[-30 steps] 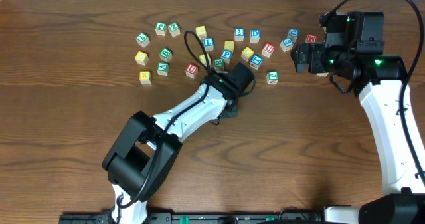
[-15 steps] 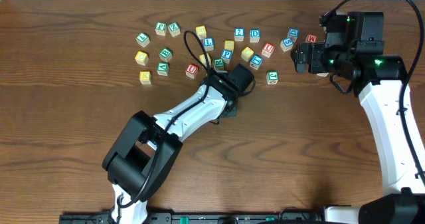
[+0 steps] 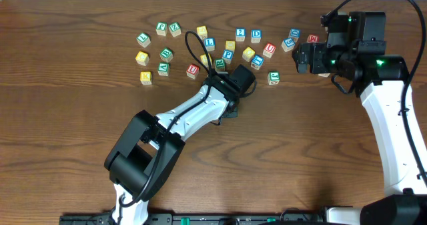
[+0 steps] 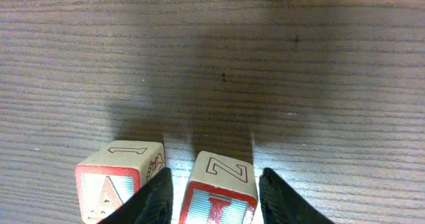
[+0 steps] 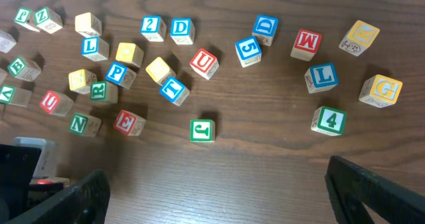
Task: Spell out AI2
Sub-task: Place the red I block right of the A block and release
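Observation:
In the left wrist view my left gripper point(image 4: 216, 175) is opening around a block with a red I point(image 4: 219, 194) on its near face and a Z on top. The block stands on the table. A block with a red A point(image 4: 109, 184) stands just left of it, outside the left finger. In the overhead view the left wrist point(image 3: 230, 108) hides both blocks. The blue 2 block point(image 3: 240, 33) lies among the scattered blocks and also shows in the right wrist view point(image 5: 152, 26). My right gripper point(image 5: 229, 191) is open and empty, hovering at the right point(image 3: 303, 57).
Several letter and number blocks lie scattered across the far part of the table, from a yellow block point(image 3: 145, 77) at the left to a red M block point(image 5: 305, 44) at the right. A green J block point(image 5: 202, 130) lies left of the right gripper. A black cable point(image 3: 193, 48) loops above the left arm.

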Robot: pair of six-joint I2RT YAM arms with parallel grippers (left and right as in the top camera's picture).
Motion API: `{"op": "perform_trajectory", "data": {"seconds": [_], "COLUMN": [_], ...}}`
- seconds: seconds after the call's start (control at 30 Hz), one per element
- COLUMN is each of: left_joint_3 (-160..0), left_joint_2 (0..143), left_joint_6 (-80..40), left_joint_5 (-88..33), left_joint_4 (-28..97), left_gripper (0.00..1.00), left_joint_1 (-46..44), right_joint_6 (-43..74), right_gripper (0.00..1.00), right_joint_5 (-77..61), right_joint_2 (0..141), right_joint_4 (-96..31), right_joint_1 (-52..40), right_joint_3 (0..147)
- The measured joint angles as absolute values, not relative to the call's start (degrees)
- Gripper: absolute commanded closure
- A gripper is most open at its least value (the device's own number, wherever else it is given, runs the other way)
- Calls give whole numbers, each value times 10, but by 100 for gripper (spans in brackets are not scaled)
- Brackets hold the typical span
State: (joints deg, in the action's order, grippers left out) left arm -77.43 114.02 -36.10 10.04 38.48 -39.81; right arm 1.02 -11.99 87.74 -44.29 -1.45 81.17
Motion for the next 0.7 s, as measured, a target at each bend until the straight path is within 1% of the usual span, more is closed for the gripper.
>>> {"op": "perform_trajectory", "data": {"seconds": [0.43, 0.5, 0.57, 0.7], "left_joint_3": [-775, -776, -777, -789], "left_joint_2": [1139, 1133, 1119, 1060], "left_joint_6": [-357, -346, -331, -305], "left_joint_5": [103, 103, 103, 103], "left_joint_4": [400, 402, 402, 404], "left_gripper": [54, 53, 49, 46], "left_joint_1": [-398, -398, -398, -394], "right_joint_6": [10, 10, 10, 10], "right_gripper": [1, 1, 1, 1], "right_joint_5": [-120, -120, -120, -120], "right_joint_2": [877, 877, 877, 877], "right_joint_4": [-440, -440, -440, -432], "right_joint_1": [-15, -15, -15, -15], "right_joint_3": [812, 812, 812, 811]}}
